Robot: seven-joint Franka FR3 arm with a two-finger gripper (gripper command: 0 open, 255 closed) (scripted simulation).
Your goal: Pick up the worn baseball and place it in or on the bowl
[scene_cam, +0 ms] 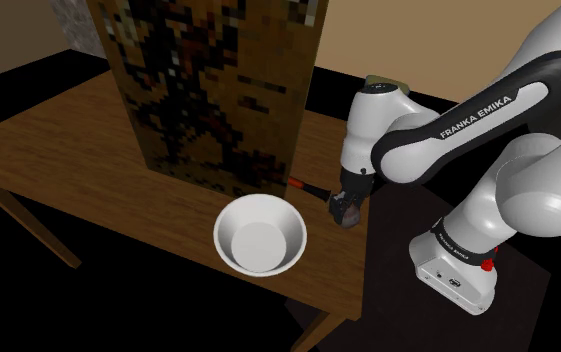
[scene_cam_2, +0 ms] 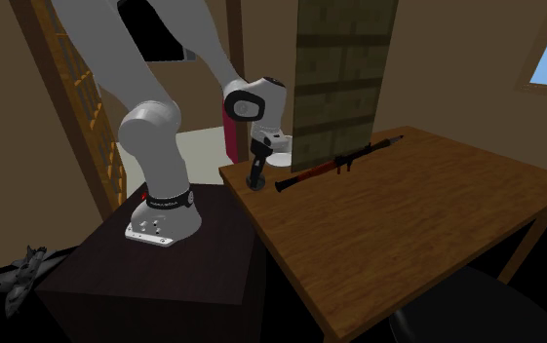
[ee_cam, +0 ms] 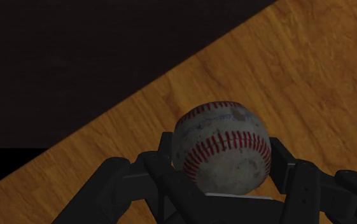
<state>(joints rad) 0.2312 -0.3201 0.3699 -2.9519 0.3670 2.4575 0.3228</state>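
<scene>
Here, in the shoulder view, a wooden table is seen, with a tall brown box on it. In front of the box a white bowl is set. Just to the bowl's right, by the table's edge, the black gripper is seen. The worn baseball with red stitches is clamped between its fingers.

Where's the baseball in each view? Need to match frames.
Shoulder view: baseball clasped in the gripper, right of the white bowl.
Second exterior view: too dark to tell from the gripper, at the table's left corner.
Wrist view: between the fingers.
Shared landmark: the wooden table edge.
</scene>
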